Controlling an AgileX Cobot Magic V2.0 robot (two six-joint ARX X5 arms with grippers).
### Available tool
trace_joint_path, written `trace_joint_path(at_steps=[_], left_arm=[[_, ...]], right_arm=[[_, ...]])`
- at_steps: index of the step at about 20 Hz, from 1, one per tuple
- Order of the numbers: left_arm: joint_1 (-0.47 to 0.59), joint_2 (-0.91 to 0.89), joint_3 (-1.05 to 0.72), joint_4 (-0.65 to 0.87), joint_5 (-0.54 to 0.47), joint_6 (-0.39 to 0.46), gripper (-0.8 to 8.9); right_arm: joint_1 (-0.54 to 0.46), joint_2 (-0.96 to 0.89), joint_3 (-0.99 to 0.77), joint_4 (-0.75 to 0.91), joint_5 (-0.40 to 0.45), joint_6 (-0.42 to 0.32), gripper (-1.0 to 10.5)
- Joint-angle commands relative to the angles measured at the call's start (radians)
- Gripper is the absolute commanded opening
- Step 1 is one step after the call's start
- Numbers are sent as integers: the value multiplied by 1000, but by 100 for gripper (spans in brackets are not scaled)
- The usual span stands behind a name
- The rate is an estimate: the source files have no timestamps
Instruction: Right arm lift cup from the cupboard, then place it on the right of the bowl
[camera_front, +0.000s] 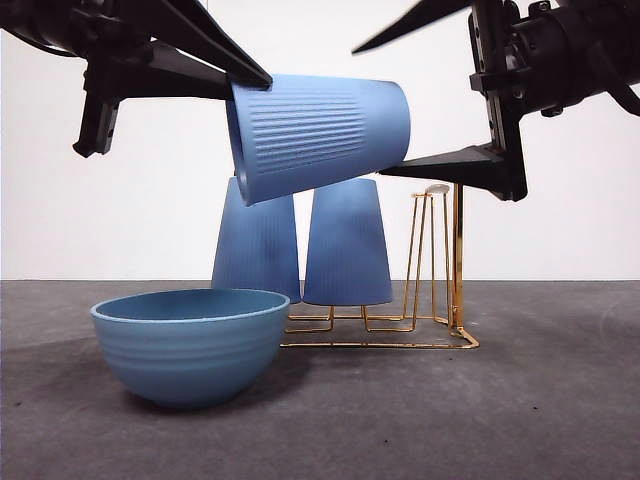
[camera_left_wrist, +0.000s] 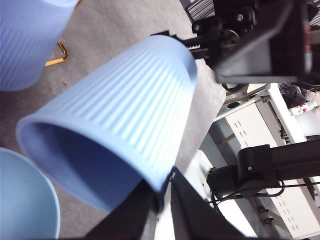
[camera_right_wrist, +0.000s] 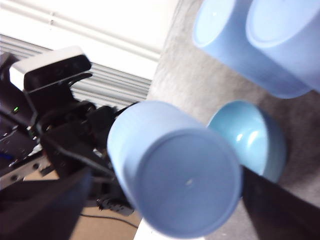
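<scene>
The bowl (camera_front: 188, 342) sits nearest on the table; above and behind it the cup (camera_front: 318, 135) hangs on its side in the air; the left gripper (camera_left_wrist: 162, 192) pinches its rim, while the right gripper (camera_right_wrist: 165, 200) stands spread around its closed end; farther back, two cups (camera_front: 347, 243) sit upside down on the cupboard (camera_front: 440, 262).

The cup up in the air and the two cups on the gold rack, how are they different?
The cup in the air lies tipped almost on its side; the two cups on the rack stand upside down, narrow end up. The raised cup hangs above the bowl with both grippers at it, the left gripper at its rim; the rack cups rest on the gold rack, untouched. All three are the same ribbed blue.
</scene>
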Motion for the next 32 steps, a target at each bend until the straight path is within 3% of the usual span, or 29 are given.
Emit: trace_joint_path(at_steps=[1,5,12,15,20,24,28,32], left_arm=[[-2,12,18,6,-6,23,10],[-30,12,18,3,61,30,10],[-118,12,19,3,74,30,10],[-143,12,20,4,-3,34,11],[-182,16,47,-6,-165,83,11],[-222,49,105,-71,-263,161,11],[-267,119,191,-175,-306,257,11],[-322,206,301,-307,-353,371,11]], right_arm=[[11,10,5,12,-26,-11,510],[-23,7,5,11,-25,-43,548],[-187,-28,5,-79,-37,-81,516],[-247,-45,5,-159,-35,-145,376],[-298,-74,5,-253,-23,-220,290],[-306,-90,5,-284,0,-242,281],[-306,-97,5,-321,2,-263,187],[-307,-103,5,-379,30,-310,186]])
